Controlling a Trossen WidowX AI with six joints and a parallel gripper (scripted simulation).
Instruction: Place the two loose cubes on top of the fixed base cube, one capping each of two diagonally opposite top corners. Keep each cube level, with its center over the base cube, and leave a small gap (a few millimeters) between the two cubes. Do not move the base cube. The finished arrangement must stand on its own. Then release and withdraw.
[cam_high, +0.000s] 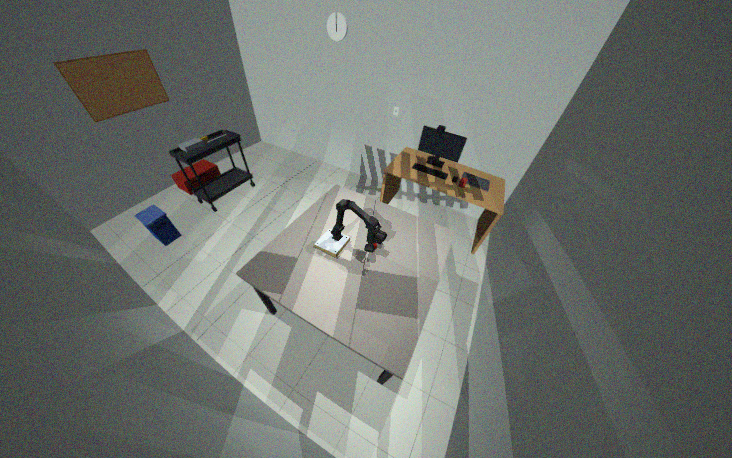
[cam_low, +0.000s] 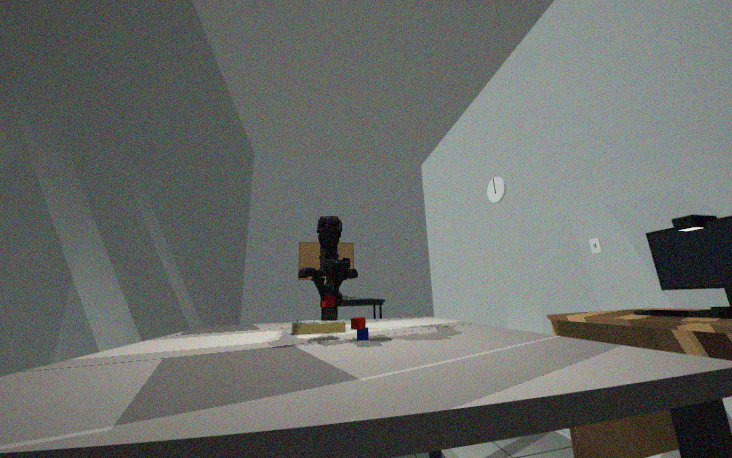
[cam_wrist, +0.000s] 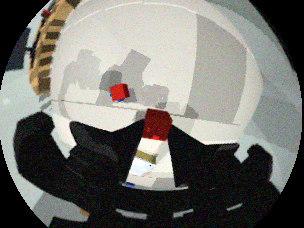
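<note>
A red cube (cam_high: 374, 245) (cam_low: 328, 301) (cam_wrist: 157, 125) is pinched between the fingers of the gripper (cam_high: 372, 246) (cam_low: 328, 300) (cam_wrist: 156, 124), and it is held up in the air, above the table (cam_high: 323, 294) (cam_low: 242, 372) (cam_wrist: 220, 75). The black arm (cam_high: 358, 211) (cam_low: 329, 243) is arched, with its gripper hung low at the outer end. A blue base cube (cam_low: 362, 334) (cam_wrist: 120, 100) is seated on the table, and its top is partly covered by a second red cube (cam_low: 357, 323) (cam_wrist: 119, 92). That upper cube is set off to one side in the exterior view, with a strip of blue top left uncapped (its level looks true, as far as so small a shape can be judged). Nothing of this pair can be made out clearly from the top view. In the exterior view the held cube is seen higher than the stack and to the left of it, clearly apart. A pale board (cam_high: 331, 244) (cam_low: 318, 327) (cam_wrist: 142, 166) is laid flat under the foot of the arm. Behind the table, a black monitor (cam_high: 442, 144) (cam_low: 688, 259) is stood on a wooden desk (cam_high: 399, 162) (cam_low: 604, 329) (cam_wrist: 45, 60).
</note>
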